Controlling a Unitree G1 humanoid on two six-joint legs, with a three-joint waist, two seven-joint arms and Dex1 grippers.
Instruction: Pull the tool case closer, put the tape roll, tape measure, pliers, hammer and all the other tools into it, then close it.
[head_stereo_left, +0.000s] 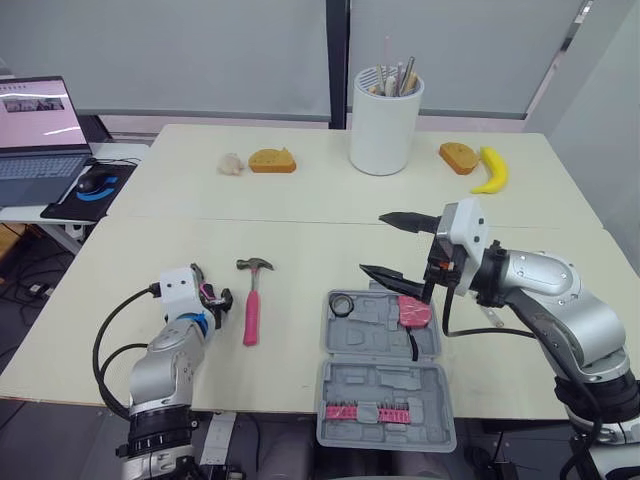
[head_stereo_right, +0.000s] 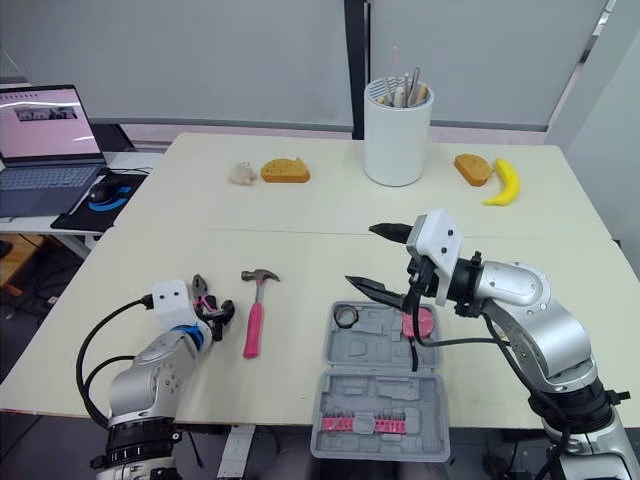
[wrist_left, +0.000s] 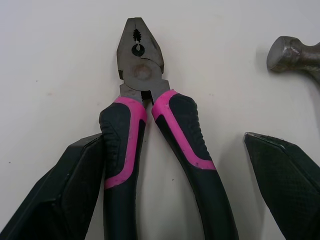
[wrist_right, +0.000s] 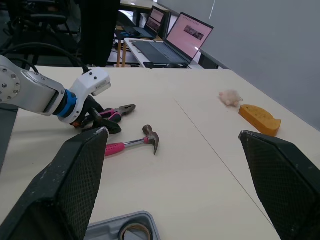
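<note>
The grey tool case (head_stereo_left: 385, 380) lies open near the table's front edge. In its far half sit the tape roll (head_stereo_left: 343, 303) and the pink tape measure (head_stereo_left: 414, 312). My right gripper (head_stereo_left: 393, 248) hovers open over that half, holding nothing. Left of the case a pink-handled hammer (head_stereo_left: 252, 300) rests on the table. Farther left lie the pink-and-black pliers (wrist_left: 145, 125), their handles between the fingers of my open left gripper (head_stereo_left: 213, 297). One finger (wrist_left: 65, 195) touches a handle while the other finger (wrist_left: 285, 185) stands apart from it.
At the back of the table stand a white cup of utensils (head_stereo_left: 385, 125), a banana (head_stereo_left: 490, 170), two bread pieces (head_stereo_left: 272, 160) (head_stereo_left: 458, 157) and a small beige lump (head_stereo_left: 231, 164). A laptop (head_stereo_left: 40, 135) sits on a side desk to the left.
</note>
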